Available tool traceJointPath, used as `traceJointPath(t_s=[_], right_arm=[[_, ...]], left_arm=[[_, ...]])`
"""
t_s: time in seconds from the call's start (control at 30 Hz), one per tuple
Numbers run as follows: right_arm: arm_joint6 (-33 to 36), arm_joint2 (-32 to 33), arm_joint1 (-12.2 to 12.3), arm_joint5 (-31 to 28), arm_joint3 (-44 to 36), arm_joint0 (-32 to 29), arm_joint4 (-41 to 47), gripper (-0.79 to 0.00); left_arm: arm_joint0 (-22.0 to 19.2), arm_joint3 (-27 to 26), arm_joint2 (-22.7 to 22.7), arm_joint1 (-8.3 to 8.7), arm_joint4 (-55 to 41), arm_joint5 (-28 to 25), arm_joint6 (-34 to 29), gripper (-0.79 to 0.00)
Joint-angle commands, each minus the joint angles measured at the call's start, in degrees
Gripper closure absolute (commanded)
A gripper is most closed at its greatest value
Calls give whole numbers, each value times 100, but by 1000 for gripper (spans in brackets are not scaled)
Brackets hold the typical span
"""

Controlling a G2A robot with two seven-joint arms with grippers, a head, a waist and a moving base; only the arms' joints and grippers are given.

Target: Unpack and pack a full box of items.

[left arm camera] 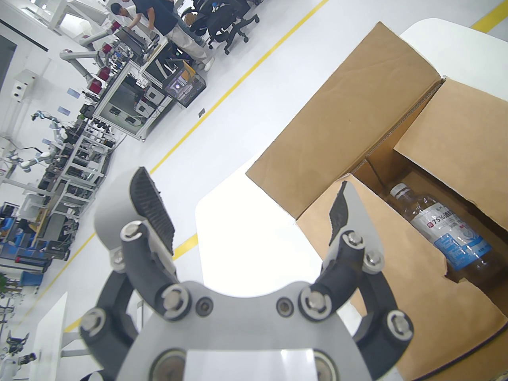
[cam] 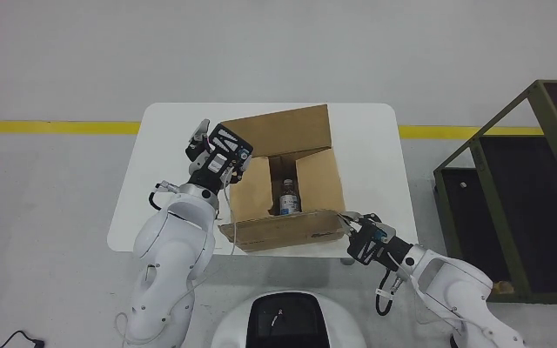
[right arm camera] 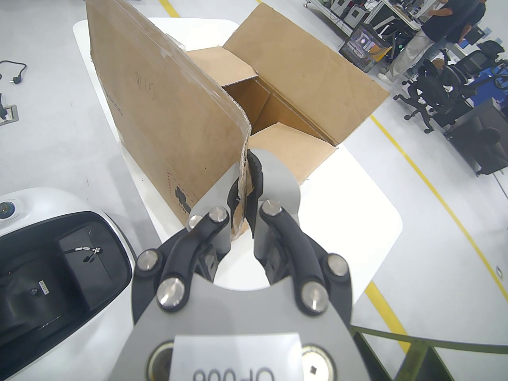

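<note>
An open cardboard box (cam: 280,130) sits mid-table with its flaps spread. Inside it lies a clear bottle (cam: 288,198) with a blue-and-white label, the same bottle (left arm camera: 444,231) showing through the opening in the left wrist view. My right gripper (right arm camera: 248,178) is shut on the torn corner of the box's near flap (right arm camera: 166,120), which stands raised; from above, this gripper (cam: 350,223) is at the box's front right corner. My left gripper (left arm camera: 246,204) is open beside the box's left flap (left arm camera: 397,299), one finger close to the flap's edge. From above, the left gripper (cam: 207,143) is at the box's left side.
The white table (cam: 374,139) has bare surface to the left and right of the box. An olive metal frame (cam: 496,191) stands on the floor right of the table. A yellow floor line (cam: 70,127) runs behind the table.
</note>
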Motion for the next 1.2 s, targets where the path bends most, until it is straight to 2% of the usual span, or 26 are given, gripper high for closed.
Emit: traceJointPath(t_s=[0.0,0.8,0.97,1.17], right_arm=[[0,0,0,0,0,0,0,0],[-15,-9,-2,15,-7,0,0,0],[-177,114,0,271,-125,-305,-85,0],[-324,260,23,262,-275,-638,-354,0]], left_arm=[[0,0,0,0,0,0,0,-785],[0,0,0,0,0,0,0,-785],[0,0,0,0,0,0,0,-785],[0,0,0,0,0,0,0,-785]])
